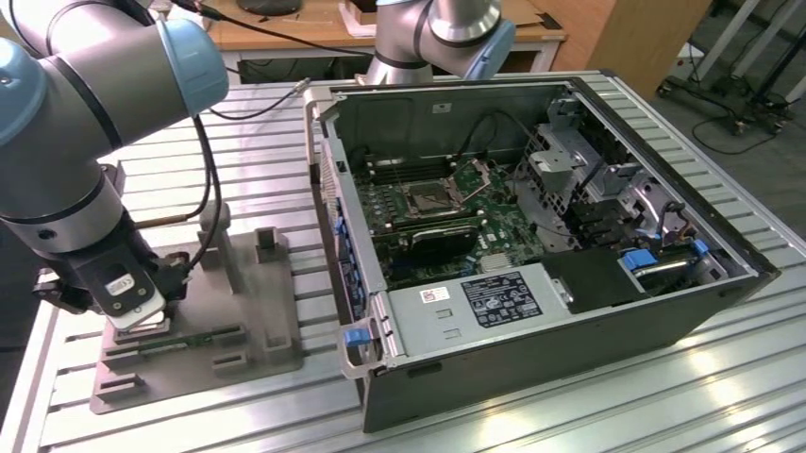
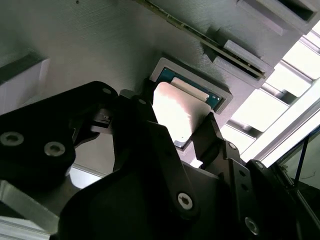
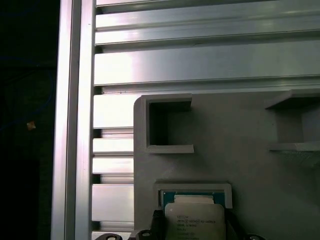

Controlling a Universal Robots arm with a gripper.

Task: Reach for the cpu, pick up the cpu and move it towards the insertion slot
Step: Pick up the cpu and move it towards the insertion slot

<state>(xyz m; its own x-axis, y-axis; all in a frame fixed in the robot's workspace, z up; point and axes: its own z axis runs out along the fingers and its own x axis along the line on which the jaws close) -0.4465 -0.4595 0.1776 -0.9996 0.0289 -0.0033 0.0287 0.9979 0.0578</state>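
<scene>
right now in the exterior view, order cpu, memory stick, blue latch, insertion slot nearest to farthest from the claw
1. cpu, at the claw, in the pocket of the grey fixture.
2. memory stick, on the same fixture, toward the exterior view's right.
3. blue latch, on the near corner of the computer case.
4. insertion slot, deep inside the open case.

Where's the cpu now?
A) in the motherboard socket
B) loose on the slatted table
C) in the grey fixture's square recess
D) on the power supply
C: in both wrist views the cpu sits framed by a recess of the grey fixture, with the gripper right at it.
</scene>
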